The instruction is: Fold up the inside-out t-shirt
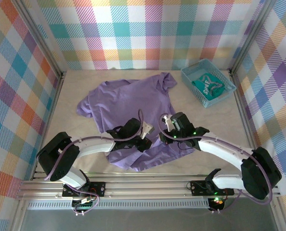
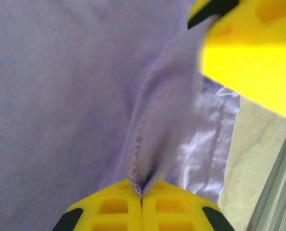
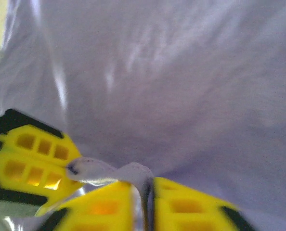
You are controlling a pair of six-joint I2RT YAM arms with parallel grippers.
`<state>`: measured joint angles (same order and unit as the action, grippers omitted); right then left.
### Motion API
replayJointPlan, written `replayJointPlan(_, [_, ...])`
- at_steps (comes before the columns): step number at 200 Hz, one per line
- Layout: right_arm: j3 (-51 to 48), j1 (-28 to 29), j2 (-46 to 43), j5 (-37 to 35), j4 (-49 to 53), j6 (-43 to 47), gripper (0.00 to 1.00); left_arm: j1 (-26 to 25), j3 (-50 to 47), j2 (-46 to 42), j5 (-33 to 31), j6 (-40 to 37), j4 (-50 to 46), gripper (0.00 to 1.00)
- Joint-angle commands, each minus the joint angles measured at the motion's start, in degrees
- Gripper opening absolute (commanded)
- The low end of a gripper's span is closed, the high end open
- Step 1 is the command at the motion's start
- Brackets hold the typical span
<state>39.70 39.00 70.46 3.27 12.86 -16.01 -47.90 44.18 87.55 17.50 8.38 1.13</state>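
Together, t-shirt (image 1: 128,98) pinched, left pincer (image 2: 141,193), right pincer (image 3: 148,186)

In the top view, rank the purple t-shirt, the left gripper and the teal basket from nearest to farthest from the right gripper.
1. The t-shirt: pinched in the right gripper itself, spread over the middle of the table.
2. The left gripper: just to its left, also pinching the shirt.
3. The basket: at the far right corner.

A small teal basket (image 1: 197,65) sits at the far right corner of the beige desk (image 1: 75,89), a teal-green garment (image 1: 208,85) with white markings bundled inside. Pastel plaid walls (image 1: 148,33) enclose three sides.
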Motion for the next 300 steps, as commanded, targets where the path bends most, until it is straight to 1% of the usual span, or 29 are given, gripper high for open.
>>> replayJointPlan(1, [2.1,-0.1,-5.2,-5.8,3.4,0.6,0.55,0.4,4.6,-3.3,-3.6,1.1,-4.0,0.0])
replayJointPlan(9, [-0.2,0.4,-7.6,-1.9,0.0,3.4,0.6,0.6,5.8,-3.9,-5.0,1.1,-5.7,0.0])
replayJointPlan(19, [-3.2,1.4,-10.3,2.6,-3.8,5.8,0.63,1.0,7.0,-4.5,-6.1,0.7,-7.5,0.0])
replayJointPlan(36, [-7.2,5.6,-12.0,5.2,-8.1,9.8,0.63,2.0,8.6,-5.1,-5.9,-0.1,-9.8,0.0])
replayJointPlan(53, [-10.4,11.8,-11.0,3.3,-13.0,13.7,0.6,3.1,10.2,-5.1,-5.9,-0.7,-11.7,0.0])
replayJointPlan(66, [-13.2,14.7,-8.6,2.0,-19.8,15.1,0.57,4.0,11.0,-5.1,-4.7,-1.0,-12.7,0.0])
replayJointPlan(89, [-18.1,15.2,-1.5,1.6,-36.3,15.5,0.49,5.2,12.5,-5.5,-3.1,-1.7,-15.8,0.0])
replayJointPlan(99, [-19.2,15.2,2.3,0.7,-43.0,16.0,0.49,5.8,12.9,-5.9,-1.9,-2.0,-16.5,0.0])
replayJointPlan(105, [-19.1,15.2,4.7,-0.3,-45.4,16.4,0.49,6.1,13.3,-6.2,-1.6,-1.8,-18.8,0.0])
replayJointPlan(126, [-17.1,15.4,12.9,-4.5,-52.0,19.1,0.47,6.7,14.7,-7.5,-0.9,-0.5,-21.1,0.0])
replayJointPlan(149, [-16.5,15.8,18.7,-10.4,-58.6,21.1,0.45,6.7,16.7,-8.5,-0.6,1.3,-23.9,0.0])
replayJointPlan(158, [-16.1,15.8,20.0,-11.9,-59.7,21.2,0.44,6.7,17.5,-8.7,-0.7,1.8,-24.9,0.0])
replayJointPlan(162, [-15.8,15.8,20.6,-12.6,-59.7,23.2,0.44,6.8,17.8,-8.7,-0.7,1.8,-25.4,0.0])
replayJointPlan(172, [-14.9,15.8,22.1,-14.7,-59.4,24.4,0.42,6.8,18.4,-9.1,-0.4,2.1,-26.0,0.0])
replayJointPlan(191, [-14.7,15.8,24.1,-16.6,-62.3,25.9,0.41,6.8,19.2,-9.8,0.2,2.6,-26.3,0.0])
replayJointPlan(206, [-14.3,15.8,25.1,-18.4,-62.7,26.7,0.4,6.8,19.9,-10.5,0.7,2.8,-26.6,0.0])
replayJointPlan(235, [-12.2,15.8,26.6,-21.6,-61.5,27.5,0.4,6.8,21.4,-11.7,1.8,3.3,-27.0,0.0])
replayJointPlan(267, [-8.9,15.8,28.5,-24.1,-59.4,27.8,0.4,6.8,21.1,-14.5,6.0,4.6,-23.6,0.0])
replayJointPlan(300, [-5.4,15.6,31.5,-27.4,-58.1,28.6,0.4,6.7,22.2,-16.2,6.5,3.9,-24.6,0.0])
